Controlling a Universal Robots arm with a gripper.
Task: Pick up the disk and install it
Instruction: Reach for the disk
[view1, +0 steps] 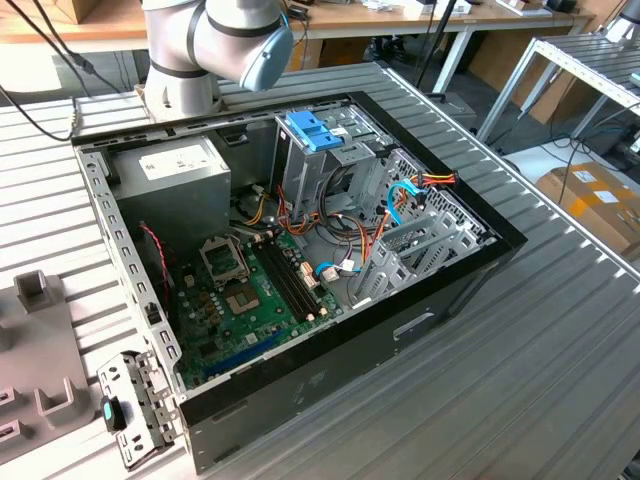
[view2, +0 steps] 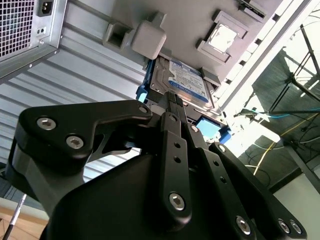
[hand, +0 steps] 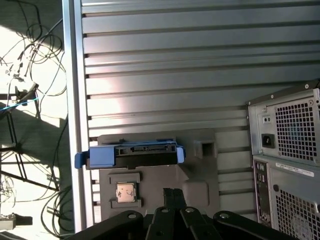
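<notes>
- The claw (hand: 173, 191) has its fingers pressed together, nothing between them. It hangs near the disk (hand: 132, 152), apart from it.
- The disk sits in a grey holder (hand: 150, 180) at the table (hand: 175, 65) edge, behind the case (hand: 287, 120).
- Risk: closed fingers would strike the disk instead of gripping it, and a push could send it over the edge.
- Risk: its blue plastic frame may slip.
- The table is ribbed metal with sun glare. Cables (hand: 35, 50) lie on the floor beside it.

Your ribbed metal counter (view1: 520, 350) carried the open computer case (view1: 330, 385), and a grey holder plate (view1: 50, 350) and a metal bracket (view1: 140, 408) lay just beside it.
</notes>
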